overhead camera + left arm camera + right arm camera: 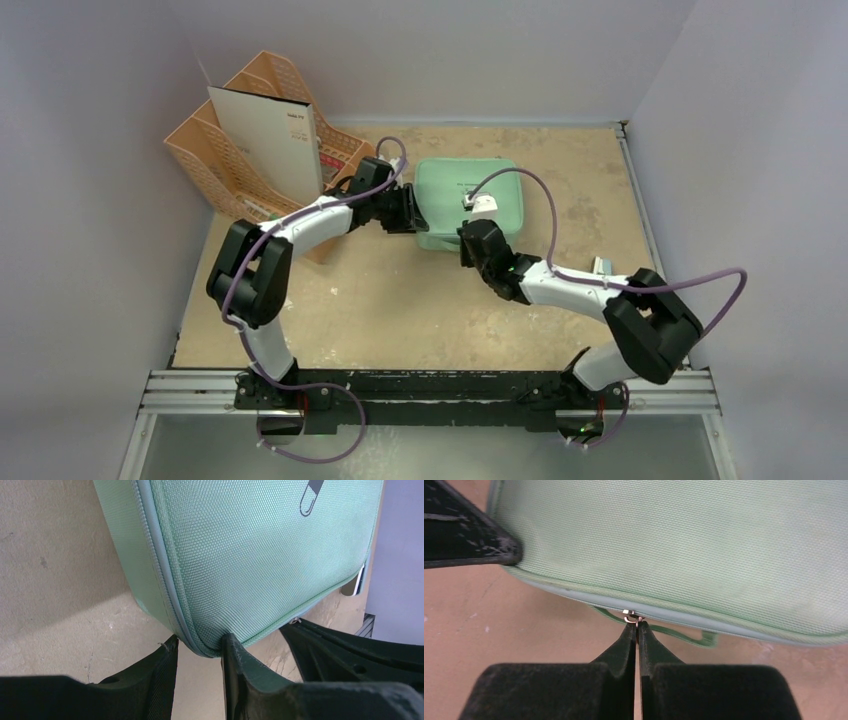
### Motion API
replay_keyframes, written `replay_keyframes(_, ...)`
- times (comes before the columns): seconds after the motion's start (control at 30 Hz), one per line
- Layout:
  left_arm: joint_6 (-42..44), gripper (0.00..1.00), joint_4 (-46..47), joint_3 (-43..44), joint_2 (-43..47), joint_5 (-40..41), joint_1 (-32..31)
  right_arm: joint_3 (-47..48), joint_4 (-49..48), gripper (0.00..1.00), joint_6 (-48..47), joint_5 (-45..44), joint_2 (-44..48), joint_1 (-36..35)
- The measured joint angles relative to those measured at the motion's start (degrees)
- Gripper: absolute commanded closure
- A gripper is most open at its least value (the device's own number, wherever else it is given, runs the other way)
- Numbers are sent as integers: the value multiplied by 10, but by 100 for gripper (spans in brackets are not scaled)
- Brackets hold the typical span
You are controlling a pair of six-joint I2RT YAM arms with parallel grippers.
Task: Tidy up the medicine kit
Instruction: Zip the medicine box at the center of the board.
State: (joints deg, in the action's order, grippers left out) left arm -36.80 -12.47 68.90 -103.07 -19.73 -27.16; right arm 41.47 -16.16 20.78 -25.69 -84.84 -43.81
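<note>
The medicine kit (500, 190) is a mint-green zippered case lying closed on the table, with a small dark logo (310, 500) on its lid. My left gripper (412, 212) is at its near-left corner. In the left wrist view the two black fingers (200, 645) pinch that rounded corner (207, 647), one on the side wall and one on the lid. My right gripper (470, 240) is at the kit's near edge. Its jaws (636, 627) are pressed together on the small metal zipper pull (631, 616), beside a green strap loop (674, 632).
A peach plastic organizer (215, 165) holding a white booklet (270, 140) stands at the back left, close behind my left arm. A small grey-white object (603, 266) lies by my right arm. Walls close in the table on three sides.
</note>
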Motion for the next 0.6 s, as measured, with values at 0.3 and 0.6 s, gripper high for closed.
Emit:
replay_keyframes(0.3, 14, 86, -14, 16, -9, 0, -1, -43, 64, 100, 2, 5, 81, 70)
replay_keyframes(0.6, 28, 87, -13, 35, -25, -8, -9, -66, 125, 100, -2, 52, 148, 146)
